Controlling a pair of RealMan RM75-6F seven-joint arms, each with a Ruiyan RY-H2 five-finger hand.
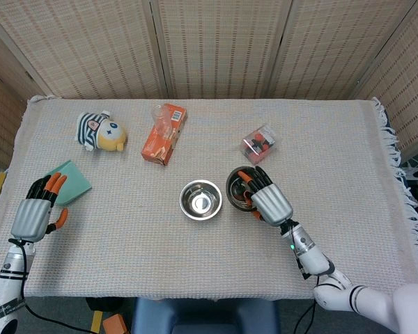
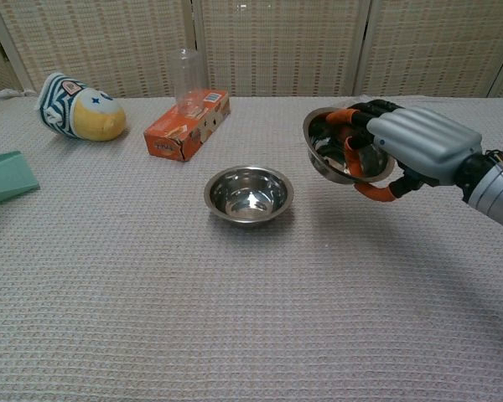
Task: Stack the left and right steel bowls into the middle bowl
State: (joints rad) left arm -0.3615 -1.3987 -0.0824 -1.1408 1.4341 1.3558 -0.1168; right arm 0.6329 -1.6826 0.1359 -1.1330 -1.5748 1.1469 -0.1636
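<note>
One steel bowl [image 1: 200, 199] [image 2: 249, 194] sits on the cloth at the table's middle. My right hand [image 1: 268, 202] [image 2: 411, 146] grips a second steel bowl [image 1: 237, 186] [image 2: 331, 151] by its rim, fingers inside and thumb underneath. That bowl is lifted off the table and tilted, to the right of the resting bowl. My left hand [image 1: 35, 214] hovers at the table's left edge with fingers apart and nothing in it; the chest view does not show it.
An orange box [image 1: 164, 133] [image 2: 187, 124] with a clear cup, a striped plush toy [image 1: 100, 131] [image 2: 75, 106], a clear box of small items [image 1: 259, 144] and a green block [image 1: 67, 181] [image 2: 7, 177] lie around the far and left parts of the cloth.
</note>
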